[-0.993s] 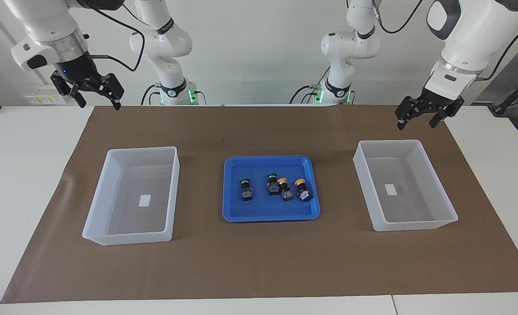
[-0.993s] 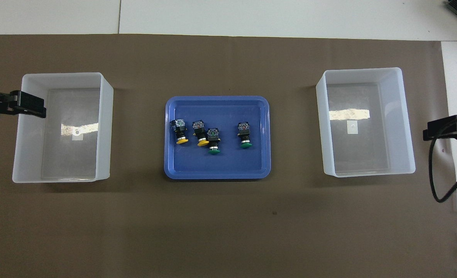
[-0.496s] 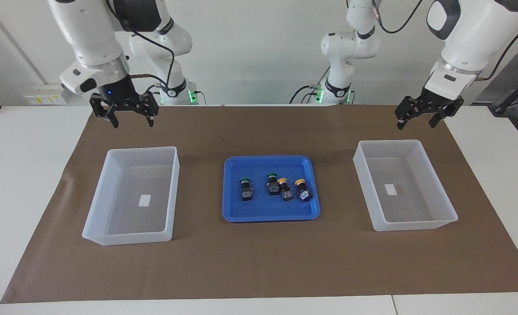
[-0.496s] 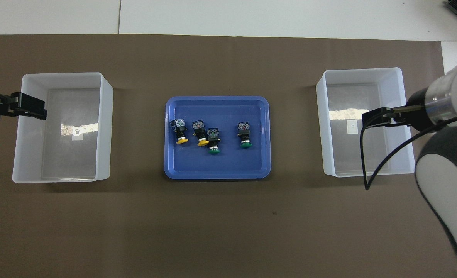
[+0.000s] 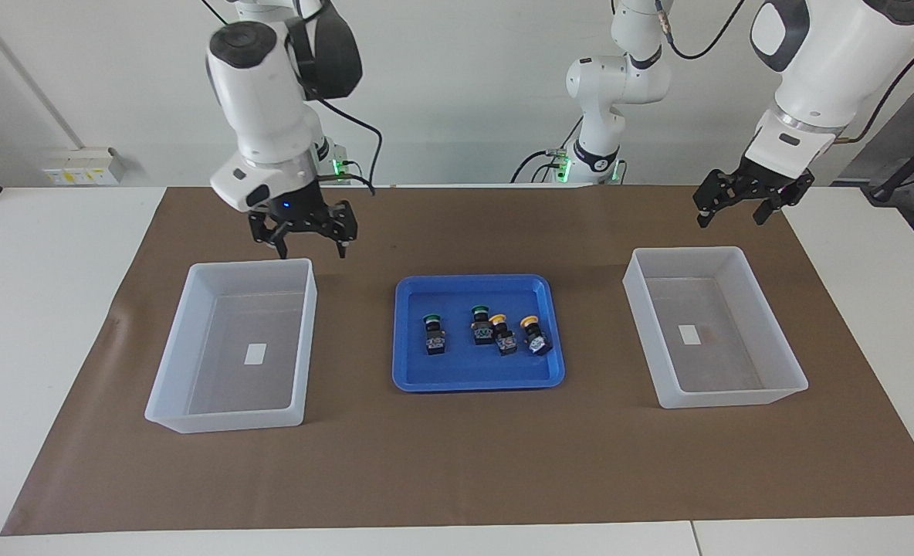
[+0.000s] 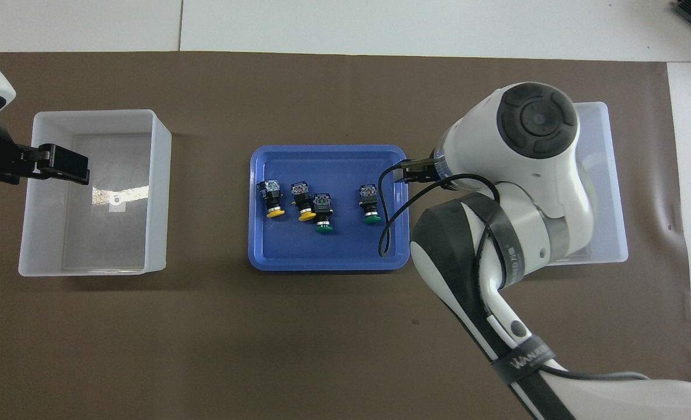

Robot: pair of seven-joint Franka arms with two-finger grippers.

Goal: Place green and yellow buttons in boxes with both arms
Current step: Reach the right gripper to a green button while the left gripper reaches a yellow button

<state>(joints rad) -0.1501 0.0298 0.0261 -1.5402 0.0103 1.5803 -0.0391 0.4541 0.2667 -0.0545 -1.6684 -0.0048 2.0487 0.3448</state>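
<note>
Buttons first: all four are sitting in the blue tray (image 5: 479,377) in the middle of the mat, none in a bin yet. One green button (image 5: 433,334) stands a bit apart toward the right arm's end. The other green button (image 5: 481,325) is crowded against a yellow button (image 5: 502,333), and the second yellow button (image 5: 534,337) is just beside that, toward the left arm's end.

Your right gripper (image 5: 302,245) is up in the air with its fingers spread wide and nothing in them, over the mat between the tray and the box (image 5: 229,345) at its end. The left gripper (image 5: 739,210) is empty and wide open too, hanging above its own box (image 5: 713,327), waiting.

My take: go for the lone green one with the right arm. It has clear space around it, so you can drop straight down and close on the black body, not the round cap, which I'd guess would slip. Line the fingers across the body before you descend. Leave the touching pair for later, or you'll likely knock its neighbour. The outer yellow looks like the easy first grab for the left arm.
</note>
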